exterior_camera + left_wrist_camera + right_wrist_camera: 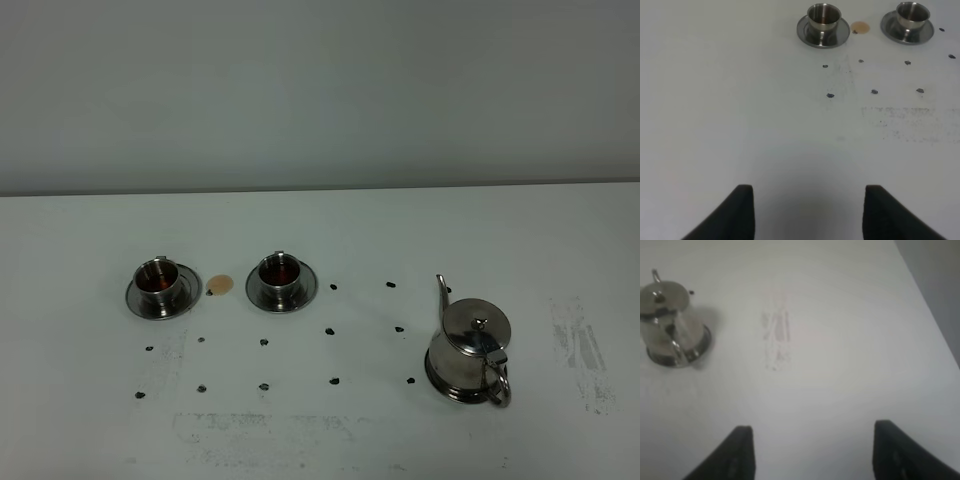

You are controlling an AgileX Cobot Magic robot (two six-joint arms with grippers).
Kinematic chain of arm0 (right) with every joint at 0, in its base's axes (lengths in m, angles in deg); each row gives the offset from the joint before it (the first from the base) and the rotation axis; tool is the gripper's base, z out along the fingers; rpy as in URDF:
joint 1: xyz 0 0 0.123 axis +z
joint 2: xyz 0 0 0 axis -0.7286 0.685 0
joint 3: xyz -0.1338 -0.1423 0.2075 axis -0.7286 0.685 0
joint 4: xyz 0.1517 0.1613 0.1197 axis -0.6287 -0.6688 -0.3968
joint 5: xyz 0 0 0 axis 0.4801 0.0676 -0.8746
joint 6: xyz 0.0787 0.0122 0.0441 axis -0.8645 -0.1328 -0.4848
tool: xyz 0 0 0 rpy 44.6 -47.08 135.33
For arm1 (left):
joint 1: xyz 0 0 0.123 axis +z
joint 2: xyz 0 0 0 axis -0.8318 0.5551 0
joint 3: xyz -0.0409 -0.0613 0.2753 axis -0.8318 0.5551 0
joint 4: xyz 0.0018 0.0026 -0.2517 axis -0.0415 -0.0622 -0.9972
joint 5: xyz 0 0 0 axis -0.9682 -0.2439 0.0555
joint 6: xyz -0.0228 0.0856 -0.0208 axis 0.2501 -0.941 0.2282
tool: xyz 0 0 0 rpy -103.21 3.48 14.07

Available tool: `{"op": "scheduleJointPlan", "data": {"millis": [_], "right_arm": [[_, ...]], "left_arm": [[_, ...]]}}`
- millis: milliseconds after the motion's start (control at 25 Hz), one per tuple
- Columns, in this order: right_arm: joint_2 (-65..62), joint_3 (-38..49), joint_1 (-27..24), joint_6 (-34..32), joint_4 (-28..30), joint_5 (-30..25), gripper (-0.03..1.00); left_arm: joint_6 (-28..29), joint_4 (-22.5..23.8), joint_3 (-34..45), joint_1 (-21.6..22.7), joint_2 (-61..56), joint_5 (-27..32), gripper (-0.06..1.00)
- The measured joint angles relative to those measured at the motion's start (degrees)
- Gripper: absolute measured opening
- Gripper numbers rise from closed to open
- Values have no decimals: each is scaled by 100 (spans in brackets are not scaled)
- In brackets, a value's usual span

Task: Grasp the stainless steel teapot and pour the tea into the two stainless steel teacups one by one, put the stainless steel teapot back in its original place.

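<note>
The stainless steel teapot stands upright on its round base at the right of the table, spout toward the back, loop handle toward the front; it also shows in the right wrist view. Two stainless steel teacups sit on saucers at the left: the left cup and the right cup. Both hold dark reddish tea. My left gripper is open and empty over bare table, well short of the cups. My right gripper is open and empty, away from the teapot. Neither arm shows in the exterior view.
A small brown tea spill lies between the two cup saucers. Several black dots mark the white table. Grey scuff marks lie to the right of the teapot. The table's right edge shows in the right wrist view.
</note>
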Motion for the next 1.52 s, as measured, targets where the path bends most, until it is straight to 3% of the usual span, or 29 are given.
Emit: {"op": "scheduleJointPlan", "data": {"millis": [360,1520], "right_arm": [[0,7,0,318,-73,46,53],[0,7,0,305,80,46,52]], "left_arm": [[0,0,0,0,0,0,54],[0,0,0,0,0,0,54]]}}
